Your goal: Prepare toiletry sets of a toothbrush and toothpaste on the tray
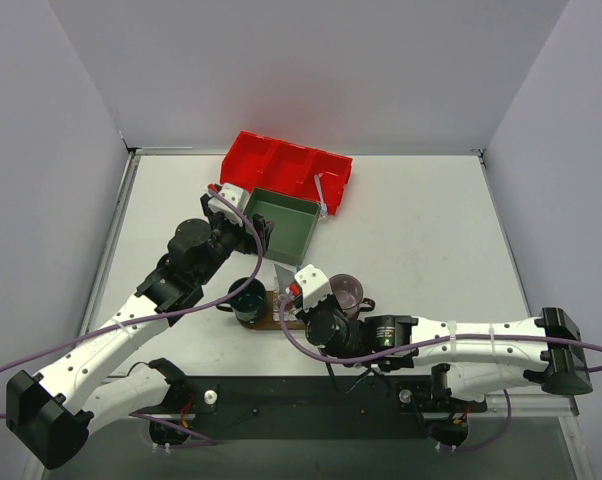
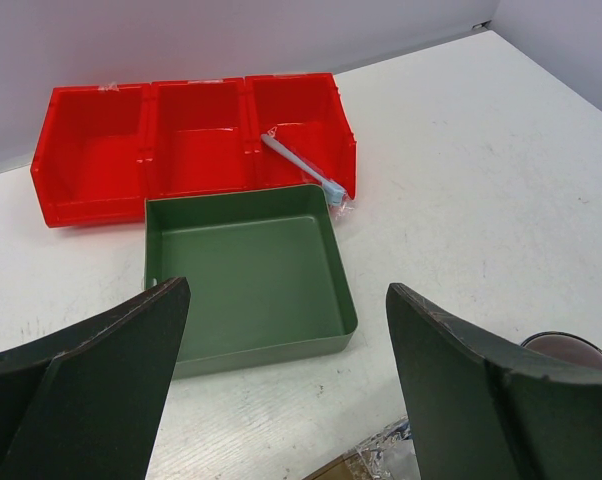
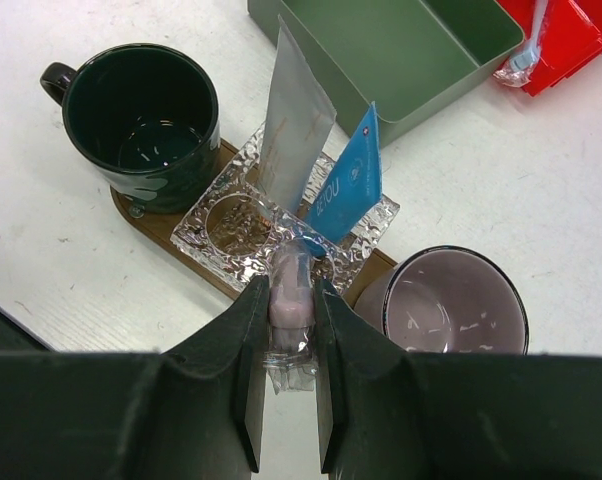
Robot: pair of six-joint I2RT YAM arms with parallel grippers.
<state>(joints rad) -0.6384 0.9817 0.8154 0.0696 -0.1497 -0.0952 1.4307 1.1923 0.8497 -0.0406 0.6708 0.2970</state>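
Right wrist — pink toothbrush [image 3: 291, 297], plastic-wrapped, pinched between fingers [image 3: 243, 385]

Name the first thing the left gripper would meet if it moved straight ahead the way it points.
Probably the green box, at its bare floor or near wall. The open left gripper aims straight into it, though depth is unclear.
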